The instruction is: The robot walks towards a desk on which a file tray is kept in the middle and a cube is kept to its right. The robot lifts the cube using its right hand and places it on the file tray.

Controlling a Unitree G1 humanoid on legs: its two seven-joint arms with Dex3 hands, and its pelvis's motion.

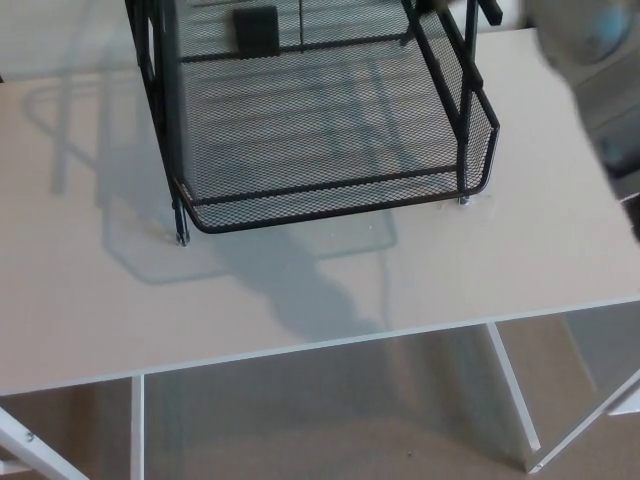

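Note:
A black wire-mesh file tray [330,190] with stacked tiers stands on the pale desk [90,300], at the upper middle of the head view. Its bottom tier juts toward me with a raised front lip. A small dark square block [256,30] sits on a higher tier at the top edge, partly veiled by the mesh. Only the wrist of my right hand seems to show. The desk surface to the tray's right holds no cube that I can see.
The desk's front edge [320,345] runs across the lower part, with white frame legs [515,390] and beige carpet below. A blurred grey shape with a blue spot [590,40] fills the top right corner; it is most likely my right wrist.

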